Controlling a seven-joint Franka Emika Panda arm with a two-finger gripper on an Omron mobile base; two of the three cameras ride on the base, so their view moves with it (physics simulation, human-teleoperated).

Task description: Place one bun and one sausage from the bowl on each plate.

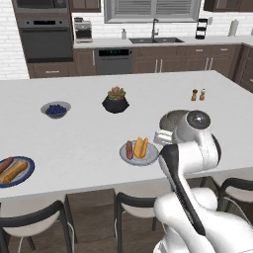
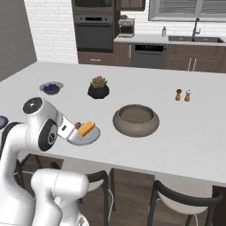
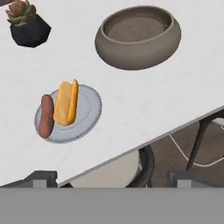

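Note:
The wide grey bowl (image 3: 138, 37) stands on the white island with nothing showing inside it; it is also in the right base view (image 2: 136, 120). The light grey plate (image 3: 89, 105) near the front edge carries a bun (image 3: 66, 103) and a sausage (image 3: 46, 116) side by side. At far left, the blue-rimmed plate (image 1: 25, 177) holds another bun (image 1: 14, 171) and sausage (image 1: 5, 164). My gripper (image 3: 113, 179) hovers open above the counter's front edge, close to the grey plate, with nothing between its fingers (image 3: 41, 177).
A black pot with a succulent (image 1: 115, 101) and a small bowl of blue berries (image 1: 55, 109) sit mid-counter. Salt and pepper shakers (image 2: 183, 95) stand at the right. Dark chairs (image 3: 144, 168) line the front edge of the island.

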